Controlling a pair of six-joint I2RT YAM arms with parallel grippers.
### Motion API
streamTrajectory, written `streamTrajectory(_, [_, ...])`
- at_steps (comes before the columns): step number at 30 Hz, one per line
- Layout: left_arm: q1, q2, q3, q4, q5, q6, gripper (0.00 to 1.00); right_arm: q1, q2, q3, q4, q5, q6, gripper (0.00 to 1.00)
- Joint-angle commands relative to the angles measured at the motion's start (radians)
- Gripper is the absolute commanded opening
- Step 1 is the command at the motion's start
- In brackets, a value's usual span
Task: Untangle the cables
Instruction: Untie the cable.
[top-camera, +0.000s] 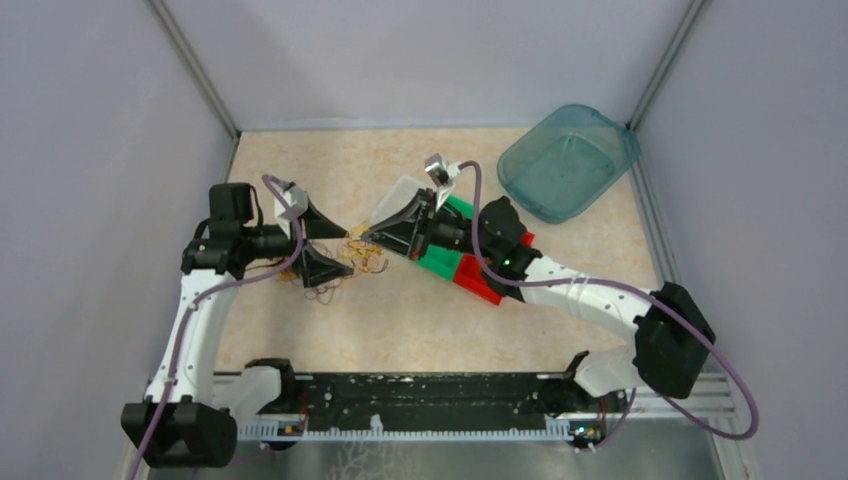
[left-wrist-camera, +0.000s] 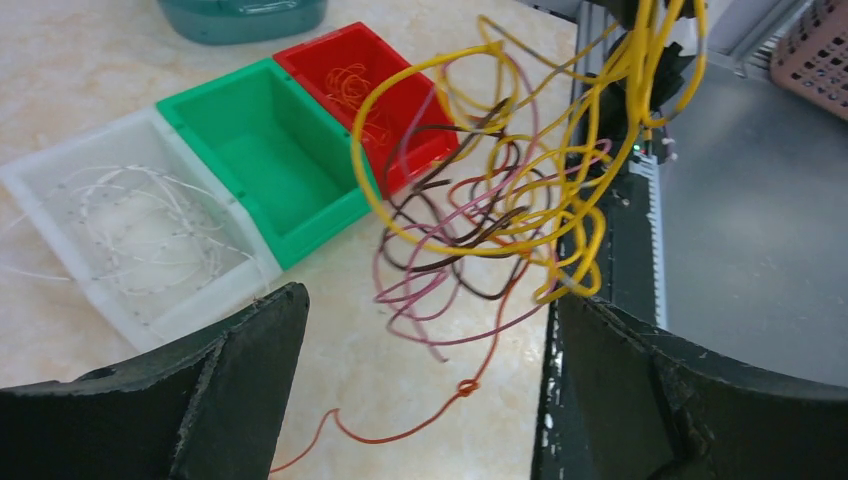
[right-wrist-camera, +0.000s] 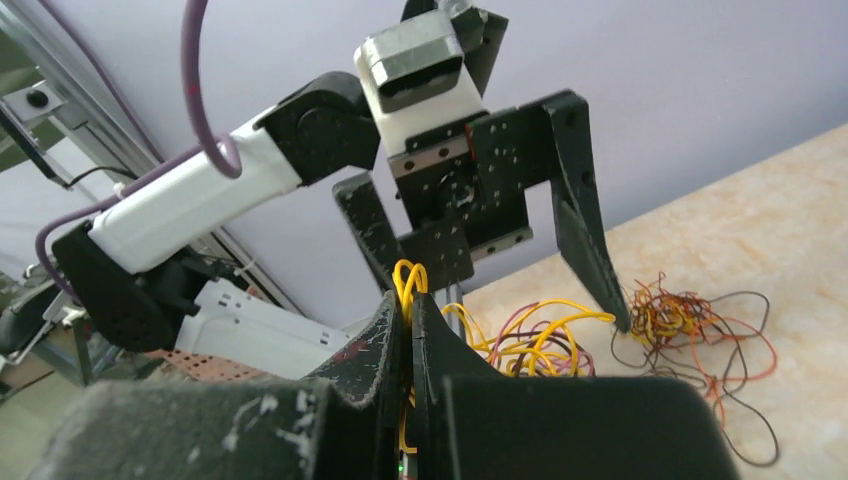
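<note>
My right gripper (top-camera: 369, 237) is shut on yellow loops (right-wrist-camera: 407, 283) and holds up a bunch of the cables (left-wrist-camera: 500, 190), yellow, brown and pink, above the table. In the left wrist view the bunch hangs just beyond my left gripper (left-wrist-camera: 430, 300), which is open and empty. One strand rests against its right finger (left-wrist-camera: 680, 390). An orange cable (left-wrist-camera: 465, 387) with a small knot lies on the table between the jaws. The rest of the tangle (top-camera: 345, 268) lies on the table under my left gripper (top-camera: 346, 250). It also shows in the right wrist view (right-wrist-camera: 690, 320).
A white bin (left-wrist-camera: 60, 195) with thin white loops, an empty green bin (left-wrist-camera: 215, 105) and a red bin (left-wrist-camera: 400, 60) with orange loops stand in a row under the right arm. A teal tub (top-camera: 568, 160) stands at the back right. The black rail (top-camera: 430, 400) runs along the near edge.
</note>
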Motion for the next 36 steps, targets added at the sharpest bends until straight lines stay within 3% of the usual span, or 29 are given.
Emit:
streamTrajectory(1, [-0.018,-0.061,-0.068,0.094,0.085,-0.113,1.00,0.045,0.067,0.095,0.115,0.060,-0.025,0.00])
streamTrajectory(3, [-0.017,-0.075,-0.095,0.141,0.086,-0.159,0.99,0.059,0.091,0.120,0.120,0.059,-0.024,0.00])
streamTrajectory(8, [-0.018,-0.088,-0.114,0.163,0.105,-0.182,0.78,0.067,0.088,0.125,0.108,0.075,-0.041,0.00])
streamTrajectory(10, [-0.017,-0.091,-0.119,0.153,0.104,-0.163,0.60,0.067,0.073,0.118,0.098,0.087,-0.053,0.00])
streamTrajectory(13, [-0.018,-0.093,-0.131,0.152,0.095,-0.148,0.24,0.066,0.055,0.118,0.071,0.093,-0.073,0.00])
streamTrajectory(16, [-0.018,-0.096,-0.137,0.140,0.078,-0.121,0.04,0.056,0.035,0.109,0.063,0.096,-0.072,0.00])
streamTrajectory(26, [-0.017,-0.088,-0.112,-0.111,-0.004,0.180,0.08,-0.084,-0.079,0.007,0.036,0.111,-0.051,0.00])
streamTrajectory(32, [-0.017,-0.081,-0.157,-0.168,-0.187,0.335,0.07,-0.171,-0.183,-0.032,-0.077,0.125,-0.101,0.00])
streamTrajectory(36, [-0.018,-0.076,-0.191,-0.132,-0.337,0.343,0.06,-0.241,-0.243,-0.042,-0.172,0.134,-0.142,0.00])
